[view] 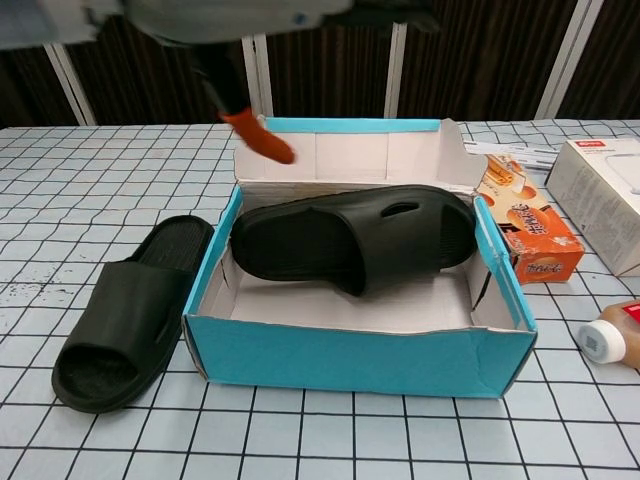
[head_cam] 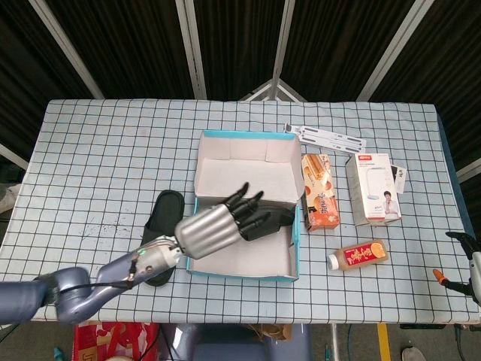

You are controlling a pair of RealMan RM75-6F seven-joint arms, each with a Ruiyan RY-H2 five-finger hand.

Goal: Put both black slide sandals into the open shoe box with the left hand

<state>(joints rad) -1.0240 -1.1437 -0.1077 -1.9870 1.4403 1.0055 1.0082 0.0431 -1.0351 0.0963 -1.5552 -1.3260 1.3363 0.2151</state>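
One black slide sandal (view: 355,240) lies inside the open blue shoe box (view: 360,362), toe towards the right; in the head view that sandal (head_cam: 276,218) is partly hidden behind my left hand (head_cam: 214,226). The left hand is raised above the box with its fingers spread and holds nothing; in the chest view only a blurred part of the left hand (view: 250,12) shows at the top edge. The other black sandal (head_cam: 162,226) (view: 125,315) lies on the table just left of the box (head_cam: 248,158). My right hand (head_cam: 466,263) peeks in at the right edge, fingertips apart.
Right of the shoe box lie an orange snack box (head_cam: 319,201) (view: 525,230), a white carton (head_cam: 373,188) and an orange bottle (head_cam: 359,254) on its side. A white strip (head_cam: 327,137) rests behind them. The box's lid flap stands up at the back.
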